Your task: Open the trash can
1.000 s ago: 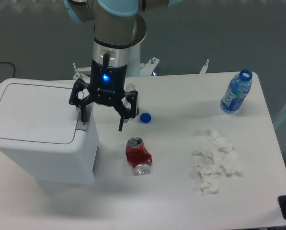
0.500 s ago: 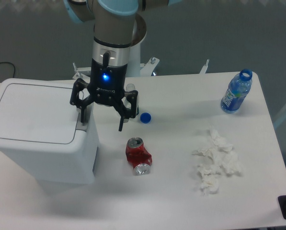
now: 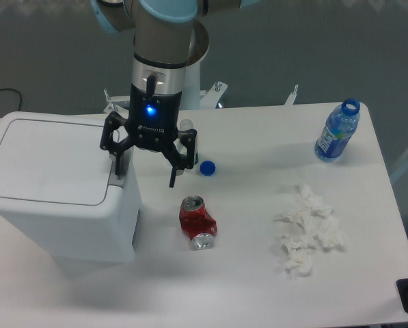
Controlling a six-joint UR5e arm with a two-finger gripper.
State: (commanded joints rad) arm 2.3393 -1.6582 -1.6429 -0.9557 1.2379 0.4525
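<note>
The trash can (image 3: 53,198) is a large white bin at the left of the table, with its flat lid (image 3: 46,160) lying closed. My gripper (image 3: 145,179) hangs open over the can's right edge. One fingertip (image 3: 119,171) rests at the grey push tab beside the lid. The other finger (image 3: 172,179) hangs in the air to the right of the can, above the table.
A crushed red can (image 3: 198,222) lies right of the bin. Behind it sits a blue bottle cap (image 3: 207,167). Crumpled white tissues (image 3: 307,229) lie at the right, and a capped blue bottle (image 3: 337,131) stands at the far right corner.
</note>
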